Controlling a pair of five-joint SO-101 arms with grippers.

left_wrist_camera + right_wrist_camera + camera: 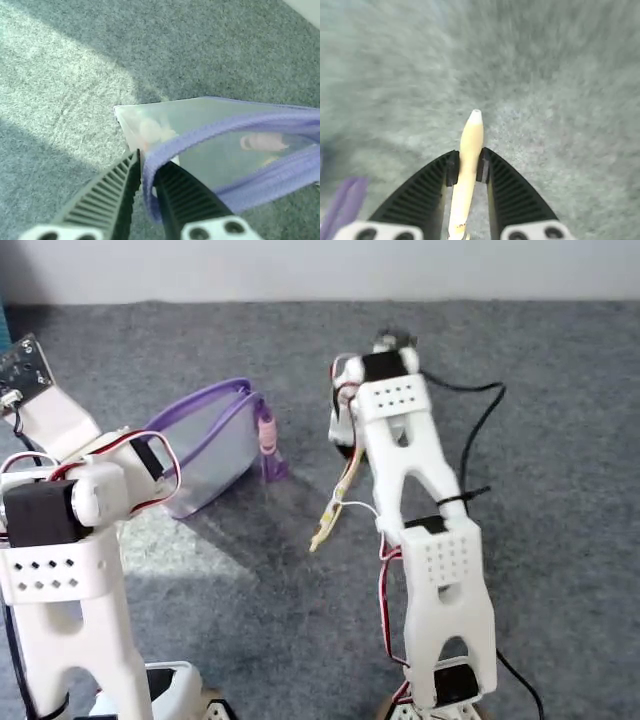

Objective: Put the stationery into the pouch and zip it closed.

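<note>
A translucent pouch (205, 450) with purple zipper trim (240, 125) lies on the grey carpet, its mouth open. Pale pink and white items (262, 142) show through its wall. My left gripper (145, 162) is shut on the purple trim at the pouch's (165, 112) near end. A pink piece (267, 435) and a purple tab (272, 468) sit at the pouch's far end. To the right of the pouch, my right gripper (347, 445) is shut on a cream-yellow pen (335, 505) that hangs slanted above the carpet. In the right wrist view the pen (471, 137) pokes out between the right gripper (467, 162) fingers.
A sunlit patch (170, 540) falls on the carpet in front of the pouch. A black cable (485, 430) runs beside the right arm. A circuit board (22, 362) stands at the far left. A pale wall bounds the back.
</note>
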